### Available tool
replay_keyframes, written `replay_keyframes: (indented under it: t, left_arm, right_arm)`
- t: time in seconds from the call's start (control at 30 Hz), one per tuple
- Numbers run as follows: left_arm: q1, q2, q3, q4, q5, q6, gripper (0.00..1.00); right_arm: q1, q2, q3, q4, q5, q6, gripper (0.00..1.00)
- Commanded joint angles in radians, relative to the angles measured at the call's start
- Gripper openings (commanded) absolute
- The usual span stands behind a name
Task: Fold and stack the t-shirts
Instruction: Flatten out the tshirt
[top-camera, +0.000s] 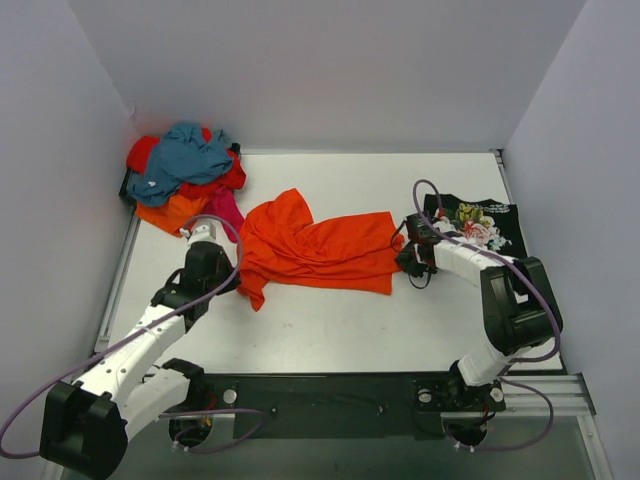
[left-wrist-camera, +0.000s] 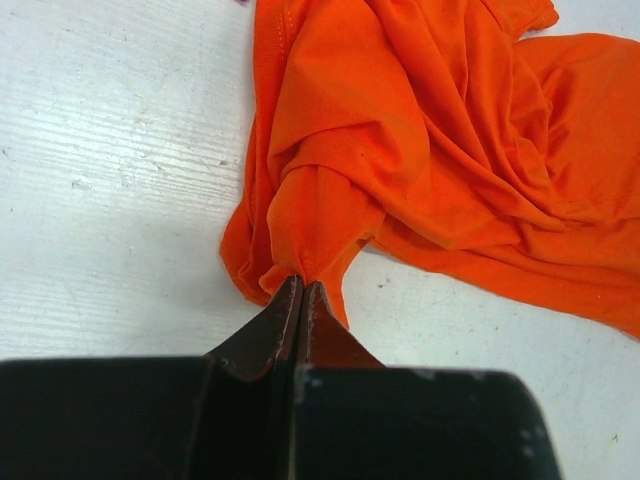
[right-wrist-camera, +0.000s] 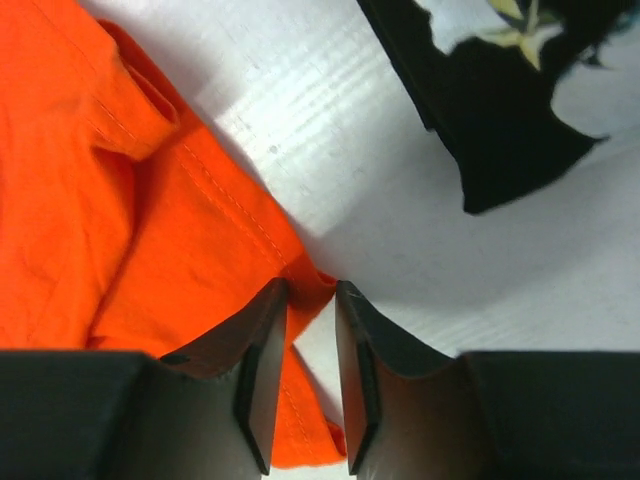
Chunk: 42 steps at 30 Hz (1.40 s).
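A bright orange t-shirt (top-camera: 320, 250) lies crumpled across the middle of the white table. My left gripper (top-camera: 238, 282) is at its left end, shut on a bunched fold of the orange t-shirt (left-wrist-camera: 430, 150); the fingertips (left-wrist-camera: 301, 285) pinch the cloth tightly. My right gripper (top-camera: 402, 256) is at the shirt's right edge. In the right wrist view its jaws (right-wrist-camera: 312, 290) stand a little apart around the stitched hem of the orange t-shirt (right-wrist-camera: 120, 220), with a gap still showing between them. A black floral t-shirt (top-camera: 480, 225) lies flat just right of the right gripper.
A heap of t-shirts (top-camera: 185, 175) in teal, red, orange and magenta sits in the back left corner. White walls close in the table on three sides. The black shirt's corner (right-wrist-camera: 500, 130) lies close to the right fingers.
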Motion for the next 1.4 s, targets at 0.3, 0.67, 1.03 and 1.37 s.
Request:
replay_keyframes:
  t: [0.3,0.67,1.03,1.37]
  left_arm:
    - [0.007,0.179,0.255,0.032,-0.095,0.005,0.0]
    - [0.065,0.421,1.115,-0.304,-0.157,0.228,0.0]
    - [0.064,0.093,1.186,-0.425,-0.089,0.358,0.0]
    - [0.064,0.199,0.91,-0.207,0.003,0.229,0.0]
  right_arm:
    - [-0.039,-0.093,0.262,-0.107,0.051,-0.034,0.0]
    - [-0.16,-0.26,0.726,-0.201,-0.165,-0.144,0.0]
    - [-0.165,-0.532,0.694,-0.27,-0.233,-0.183,0.0]
    - [-0.208,-0.309,0.702,-0.383,-0.285,-0.158,0.0]
